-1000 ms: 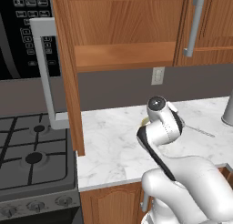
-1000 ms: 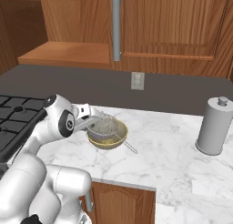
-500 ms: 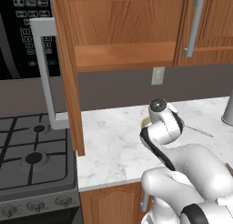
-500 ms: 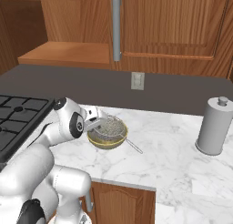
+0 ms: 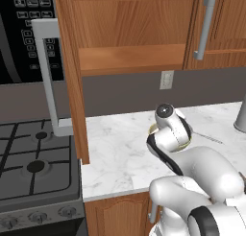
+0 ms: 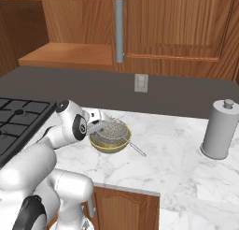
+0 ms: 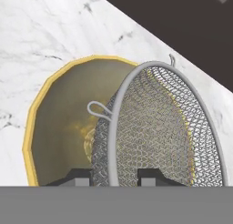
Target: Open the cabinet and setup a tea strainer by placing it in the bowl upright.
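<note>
- Above the counter, the cabinet (image 5: 129,24) stands open: its door (image 5: 72,76) swings out toward the near side, edge-on in the left base view, with the grey bar handle (image 5: 48,76) on its left face. The shelf inside looks bare.
- To the right, the narrower wall cabinet (image 5: 221,24) is shut, its own handle (image 5: 203,29) vertical.
- On the left, the stove (image 5: 33,168) sits beside the marble counter (image 6: 177,163), with the dark microwave (image 5: 24,33) above it.
- At the far right of the counter stands a grey canister (image 6: 220,129), well apart from the work.
- The white arm (image 6: 51,154) reaches from the near edge toward the counter's middle.
- The bowl (image 6: 110,141), olive-gold, rests on the counter just beyond the arm's wrist.
- The tea strainer (image 7: 157,127) is held over the bowl with its mesh basket down, though the hand view shows its rim tilted; its thin wire handle (image 6: 137,150) runs out over the bowl's rim to the right and appears to slope down toward the counter.
- The gripper (image 7: 113,176) is closed on the near rim of the tea strainer, one dark tip on each side of the mesh wall.
- Step in hand, as judged: the placing. The cabinet step is done and the strainer is at the bowl but not yet let go.
- The next move likely calls for levelling the rim so the basket sits upright, then parting the jaws and lifting clear without dragging the mesh or tipping the bowl.
</note>
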Controlling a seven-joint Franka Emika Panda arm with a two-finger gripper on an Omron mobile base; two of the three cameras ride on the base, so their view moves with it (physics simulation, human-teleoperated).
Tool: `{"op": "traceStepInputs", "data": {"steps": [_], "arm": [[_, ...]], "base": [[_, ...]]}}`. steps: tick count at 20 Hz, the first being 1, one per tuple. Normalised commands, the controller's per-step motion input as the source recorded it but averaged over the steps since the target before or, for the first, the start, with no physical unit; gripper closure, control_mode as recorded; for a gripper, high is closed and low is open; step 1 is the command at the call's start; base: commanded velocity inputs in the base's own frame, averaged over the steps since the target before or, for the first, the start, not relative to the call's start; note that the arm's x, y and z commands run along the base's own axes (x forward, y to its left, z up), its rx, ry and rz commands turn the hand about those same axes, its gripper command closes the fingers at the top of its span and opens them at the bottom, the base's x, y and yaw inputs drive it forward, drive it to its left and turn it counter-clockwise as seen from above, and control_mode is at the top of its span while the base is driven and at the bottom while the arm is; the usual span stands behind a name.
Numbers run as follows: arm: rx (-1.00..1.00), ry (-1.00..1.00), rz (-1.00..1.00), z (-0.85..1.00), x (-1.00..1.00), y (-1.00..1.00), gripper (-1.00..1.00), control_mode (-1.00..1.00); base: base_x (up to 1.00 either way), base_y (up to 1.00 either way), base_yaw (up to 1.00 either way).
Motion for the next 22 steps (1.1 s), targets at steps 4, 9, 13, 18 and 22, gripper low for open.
{"op": "traceStepInputs", "data": {"steps": [4, 9, 13, 18, 22], "arm": [[0.00, 0.00, 0.00, -0.05, 0.23, 0.03, 1.00, -1.00], [0.00, 0.00, 0.00, -0.06, 0.23, 0.06, 1.00, -1.00], [0.00, 0.00, 0.00, -0.02, 0.11, 0.15, 1.00, -1.00], [0.00, 0.04, 0.00, -0.06, 0.07, 0.13, 1.00, -1.00], [0.00, 0.05, 0.00, -0.12, 0.04, 0.18, 1.00, -1.00]], "base": [[0.00, 0.00, 0.00], [0.00, 0.00, 0.00], [0.00, 0.00, 0.00], [0.00, 0.00, 0.00], [0.00, 0.00, 0.00]]}}
